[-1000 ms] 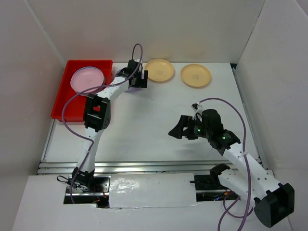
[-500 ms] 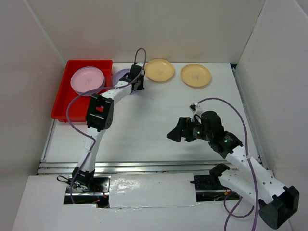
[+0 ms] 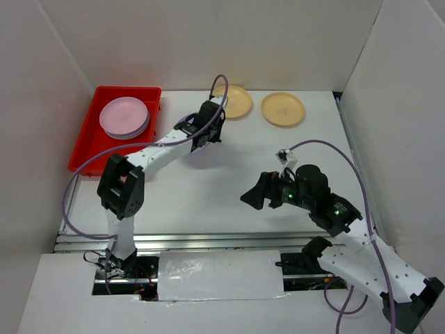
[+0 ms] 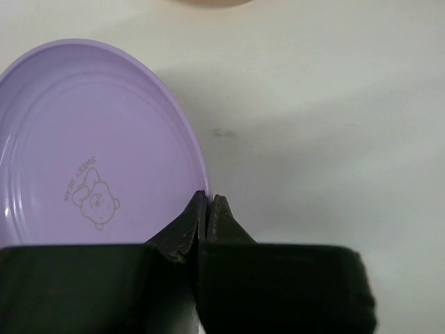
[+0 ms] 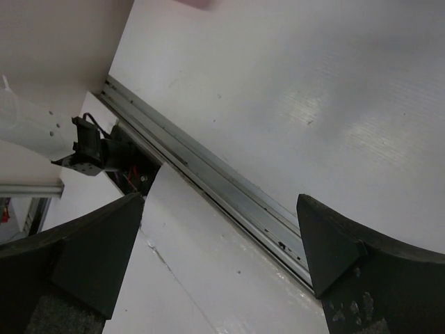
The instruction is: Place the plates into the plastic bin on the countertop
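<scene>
The left wrist view shows a pastel purple plate with a faint bear emblem. My left gripper is shut on its right rim. In the top view that gripper hangs over the countertop, right of the red plastic bin, and its body hides the purple plate. A stack of pink and purple plates lies in the bin's far end. Two yellow plates rest on the far countertop. My right gripper stands open with nothing between its fingers, at mid-table.
White walls enclose the countertop on three sides. A metal rail runs along the near edge, with the arm bases in front of it. Purple cables loop off both arms.
My left gripper went from open to shut, pinching the purple plate's rim, and the arm swung right, away from the bin. The right arm shifted slightly and its gripper stayed open.
</scene>
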You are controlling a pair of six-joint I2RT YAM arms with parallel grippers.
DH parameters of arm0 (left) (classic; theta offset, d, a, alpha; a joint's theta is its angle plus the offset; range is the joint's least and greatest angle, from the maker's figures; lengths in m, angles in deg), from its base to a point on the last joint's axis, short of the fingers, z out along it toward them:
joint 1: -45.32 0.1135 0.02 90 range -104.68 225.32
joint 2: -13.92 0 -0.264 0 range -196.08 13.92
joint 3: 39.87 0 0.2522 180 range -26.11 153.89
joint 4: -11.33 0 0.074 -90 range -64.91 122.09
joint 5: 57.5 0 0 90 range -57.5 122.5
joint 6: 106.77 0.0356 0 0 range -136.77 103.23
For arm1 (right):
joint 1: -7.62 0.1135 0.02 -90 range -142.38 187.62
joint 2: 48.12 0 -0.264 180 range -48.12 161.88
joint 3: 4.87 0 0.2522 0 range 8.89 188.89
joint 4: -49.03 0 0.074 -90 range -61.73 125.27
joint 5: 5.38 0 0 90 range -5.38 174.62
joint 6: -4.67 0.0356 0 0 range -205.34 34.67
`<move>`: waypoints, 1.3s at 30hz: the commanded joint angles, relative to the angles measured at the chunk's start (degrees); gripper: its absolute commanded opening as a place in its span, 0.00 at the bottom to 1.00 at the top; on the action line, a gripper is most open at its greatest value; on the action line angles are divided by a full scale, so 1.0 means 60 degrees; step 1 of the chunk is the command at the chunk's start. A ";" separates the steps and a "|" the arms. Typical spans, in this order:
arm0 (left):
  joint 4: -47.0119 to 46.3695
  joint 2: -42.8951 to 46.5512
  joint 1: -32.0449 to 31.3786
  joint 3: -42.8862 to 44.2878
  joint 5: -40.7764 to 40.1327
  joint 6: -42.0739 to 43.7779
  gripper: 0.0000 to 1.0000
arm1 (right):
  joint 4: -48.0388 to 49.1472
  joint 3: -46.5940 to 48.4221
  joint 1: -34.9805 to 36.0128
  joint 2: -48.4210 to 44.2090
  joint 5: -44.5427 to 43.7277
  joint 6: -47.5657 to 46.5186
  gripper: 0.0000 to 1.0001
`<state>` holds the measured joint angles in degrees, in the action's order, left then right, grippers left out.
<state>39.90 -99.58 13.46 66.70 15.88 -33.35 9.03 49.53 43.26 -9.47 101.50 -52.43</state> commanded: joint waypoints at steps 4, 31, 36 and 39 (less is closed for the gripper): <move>0.0724 0.2506 -0.0725 0.0555 -0.0831 0.0288 0.00 | -0.0358 0.0609 0.0432 -0.0539 -0.0602 0.0257 1.00; 0.2029 -0.2456 0.4138 0.5726 -0.2152 0.0521 0.00 | -0.0272 0.0507 0.1311 -0.0423 -0.0968 0.0258 1.00; 0.1985 -0.2954 0.4064 0.6049 -0.2181 0.0698 0.10 | 0.0022 0.0404 0.1428 -0.0261 -0.0983 0.0316 1.00; 0.2073 -0.3188 0.4093 0.6166 -0.2283 0.0654 0.55 | 0.0169 0.0331 0.1472 -0.0041 -0.0968 0.0331 1.00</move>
<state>54.59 -116.84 38.36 101.30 3.47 -30.40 6.52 51.28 51.37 -10.21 95.93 -49.85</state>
